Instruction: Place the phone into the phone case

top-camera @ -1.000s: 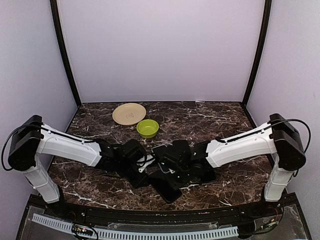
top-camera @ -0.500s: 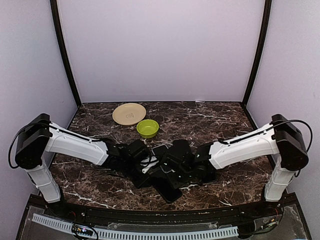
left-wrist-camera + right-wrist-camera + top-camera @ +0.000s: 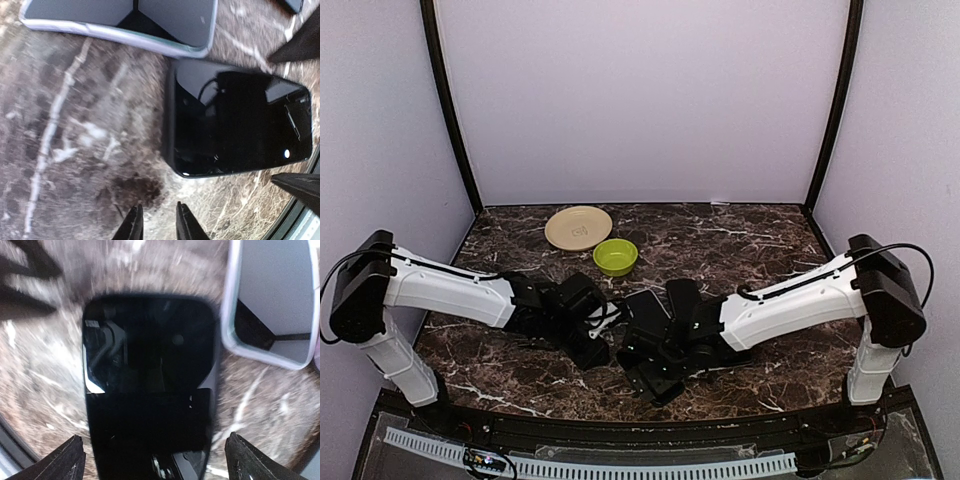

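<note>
Your right gripper (image 3: 152, 455) stands wide open over the phone (image 3: 150, 390). It has one fingertip off each long edge, and neither touches the phone. The phone lies flat on the marble tabletop (image 3: 770, 240), glossy screen up.

The phone case (image 3: 120, 35), with its pale lavender rim, lies just beside one far corner of the phone. The left wrist view shows a thin strip of marble between them. The case's inner face gives a grey sheen with a dark wedge, and you cannot tell what, if anything, sits in it.

Your left gripper (image 3: 159, 225) has its fingertips nearly together, with only a narrow gap and nothing between them. It is over bare marble near another corner of the phone and apart from it.

From above, both wrists crowd the middle of the table and hide most of the phone and part of the case. That view does show a tan plate (image 3: 578, 227) and a green bowl (image 3: 616, 257) farther back, well apart from the grippers. The left wrist view also shows the right gripper's dark fingertips (image 3: 300, 45) flanking the phone.
</note>
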Available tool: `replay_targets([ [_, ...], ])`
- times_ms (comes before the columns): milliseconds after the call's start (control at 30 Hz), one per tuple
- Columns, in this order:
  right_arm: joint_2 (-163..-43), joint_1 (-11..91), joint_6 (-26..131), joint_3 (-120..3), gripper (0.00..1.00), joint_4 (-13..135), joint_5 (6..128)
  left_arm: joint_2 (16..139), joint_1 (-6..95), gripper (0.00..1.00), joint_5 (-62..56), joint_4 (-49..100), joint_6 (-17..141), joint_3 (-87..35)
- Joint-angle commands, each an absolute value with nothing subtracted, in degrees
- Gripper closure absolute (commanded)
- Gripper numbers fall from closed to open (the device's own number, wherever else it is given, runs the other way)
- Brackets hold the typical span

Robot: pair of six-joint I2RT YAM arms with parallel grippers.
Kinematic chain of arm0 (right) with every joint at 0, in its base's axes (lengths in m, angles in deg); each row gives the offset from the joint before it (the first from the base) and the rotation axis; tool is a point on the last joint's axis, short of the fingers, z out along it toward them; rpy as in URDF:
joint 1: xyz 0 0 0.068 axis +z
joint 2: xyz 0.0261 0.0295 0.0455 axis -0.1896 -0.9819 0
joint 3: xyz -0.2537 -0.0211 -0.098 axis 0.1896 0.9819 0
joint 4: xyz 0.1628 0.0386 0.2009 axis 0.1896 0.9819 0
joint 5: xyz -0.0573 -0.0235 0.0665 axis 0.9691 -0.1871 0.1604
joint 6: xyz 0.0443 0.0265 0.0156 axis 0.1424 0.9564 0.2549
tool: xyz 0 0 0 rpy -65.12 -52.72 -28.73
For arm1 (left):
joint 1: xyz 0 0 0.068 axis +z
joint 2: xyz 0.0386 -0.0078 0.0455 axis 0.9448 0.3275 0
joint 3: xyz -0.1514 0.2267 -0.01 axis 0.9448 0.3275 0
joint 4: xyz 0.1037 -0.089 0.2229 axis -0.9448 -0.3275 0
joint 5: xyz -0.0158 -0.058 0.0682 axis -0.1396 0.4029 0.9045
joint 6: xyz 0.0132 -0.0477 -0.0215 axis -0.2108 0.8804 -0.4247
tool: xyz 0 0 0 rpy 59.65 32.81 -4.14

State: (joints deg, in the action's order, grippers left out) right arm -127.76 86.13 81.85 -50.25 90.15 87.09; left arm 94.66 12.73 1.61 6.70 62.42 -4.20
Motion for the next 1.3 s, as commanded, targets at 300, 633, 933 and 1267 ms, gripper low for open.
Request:
replay_targets([
  [300,-134.1,87.7,81.6,-51.4,0.19,95.8,87.9,88.4,15.2,0.73,2.2,7.0,64.8,-2.0],
  [633,-132.5,87.7,80.3,-51.3,0.49,94.6,89.4,86.7,15.9,0.67,2.1,6.9,65.7,-1.6],
  [933,-122.5,87.7,77.8,-45.9,0.68,82.4,94.1,80.4,16.2,0.36,-0.4,16.9,67.2,3.4],
  [1267,-110.5,88.6,70.5,-41.6,0.74,65.8,107.4,62.8,16.4,0.01,-6.1,53.8,75.4,20.9],
])
